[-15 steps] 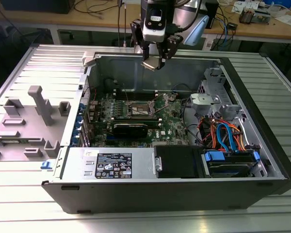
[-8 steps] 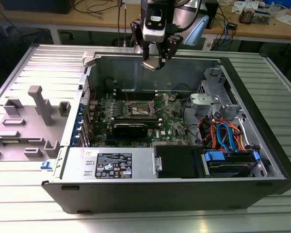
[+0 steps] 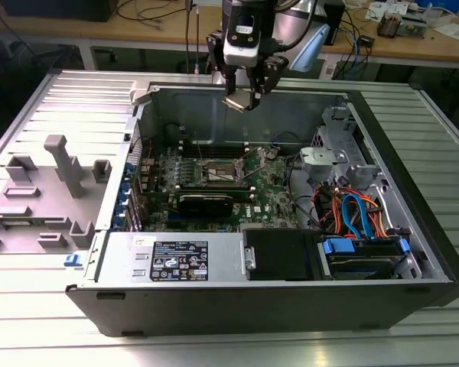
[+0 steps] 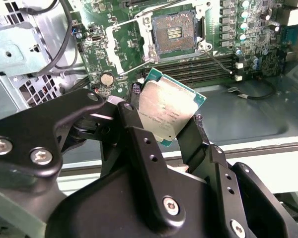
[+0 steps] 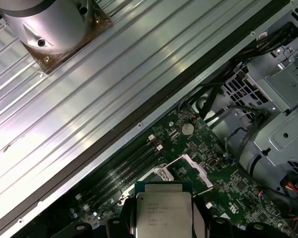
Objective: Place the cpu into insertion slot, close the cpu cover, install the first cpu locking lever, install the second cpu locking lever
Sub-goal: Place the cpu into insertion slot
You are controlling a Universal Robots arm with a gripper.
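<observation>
My gripper (image 3: 242,98) hangs above the back wall of the open computer case, shut on the cpu (image 3: 241,102). The cpu (image 4: 171,109) is a flat square chip with a silver-grey top and green edge, held tilted between the black fingers (image 4: 134,134). It also shows in the first wrist view as cpu (image 5: 164,213). Lower down on the green motherboard lies the insertion slot (image 4: 174,30), its dark centre uncovered. The cpu cover (image 4: 118,49) is swung open beside it. A thin wire lever (image 4: 219,58) stands out on the slot's other side. In the exterior view the insertion slot (image 3: 223,170) sits mid-board.
Long black memory slots (image 4: 198,67) run beside the socket. A black heatsink block (image 3: 206,202) lies in front of it. Metal brackets and a drive cage with orange and blue cables (image 3: 352,214) fill the exterior view's right. Grey fixtures (image 3: 65,164) stand outside, left.
</observation>
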